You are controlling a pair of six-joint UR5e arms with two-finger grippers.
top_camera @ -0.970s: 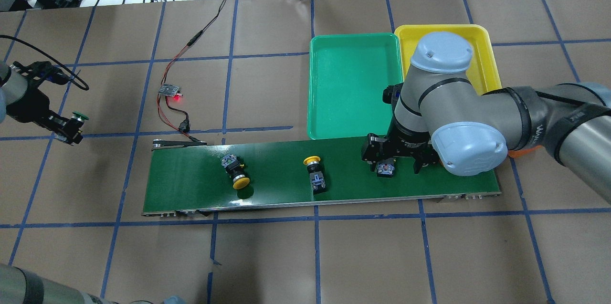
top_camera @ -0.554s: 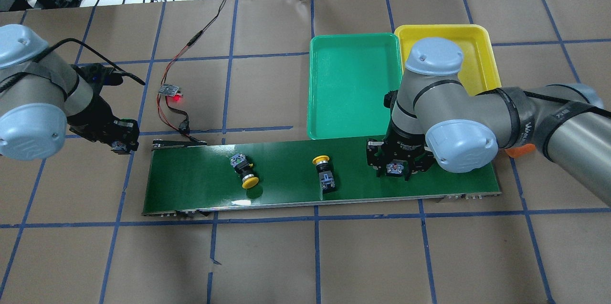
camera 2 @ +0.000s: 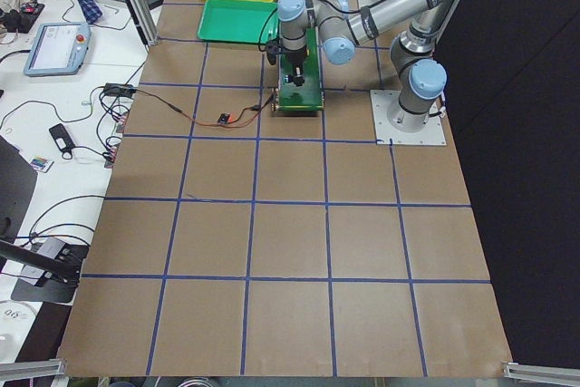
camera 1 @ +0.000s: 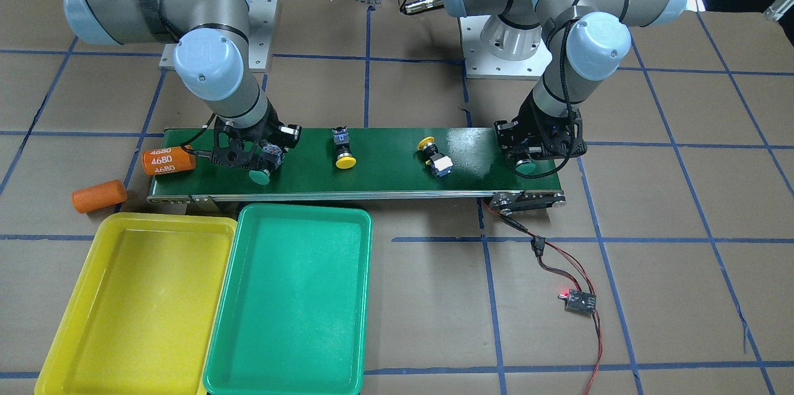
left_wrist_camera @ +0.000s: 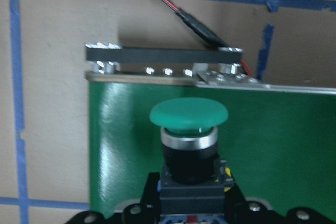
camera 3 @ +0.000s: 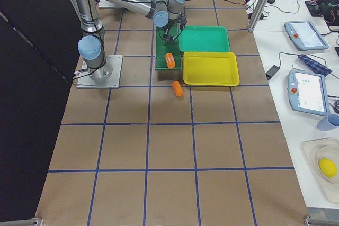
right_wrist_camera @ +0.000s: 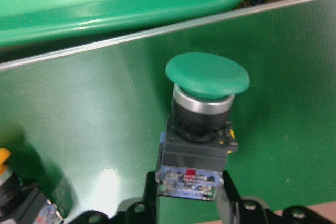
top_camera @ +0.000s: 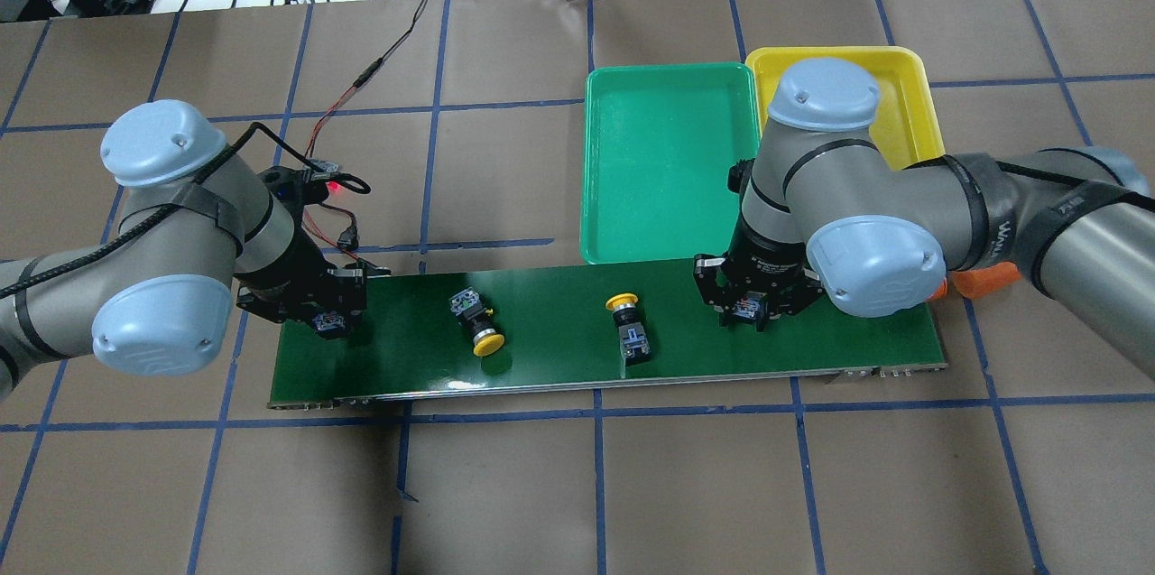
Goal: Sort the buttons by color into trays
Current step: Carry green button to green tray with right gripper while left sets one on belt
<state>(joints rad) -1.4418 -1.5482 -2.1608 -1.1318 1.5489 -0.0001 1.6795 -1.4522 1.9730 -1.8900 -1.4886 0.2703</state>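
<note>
My left gripper (top_camera: 329, 319) is shut on a green-capped button (left_wrist_camera: 189, 115) and holds it over the left end of the conveyor belt (top_camera: 541, 358). My right gripper (top_camera: 747, 309) is shut on the other green-capped button (right_wrist_camera: 207, 80), just above the belt's right part, near the green tray (top_camera: 668, 169). Two yellow-capped buttons lie on their sides on the belt, one left of the middle (top_camera: 479, 329) and one at the middle (top_camera: 629, 329). The yellow tray (top_camera: 913, 119) stands right of the green one, partly hidden by my right arm. Both trays hold nothing.
An orange cylinder marked 4680 (camera 1: 167, 160) lies at the belt's right end, and a second orange cylinder (camera 1: 99, 195) lies on the table beside it. A small circuit board with a red light (camera 1: 577, 301) and its wires lie beyond the belt's left end.
My left arm swung right from the table's left edge to over the belt's left end, carrying its green button. My right gripper closed on its green button. Both yellow buttons moved right along the belt.
</note>
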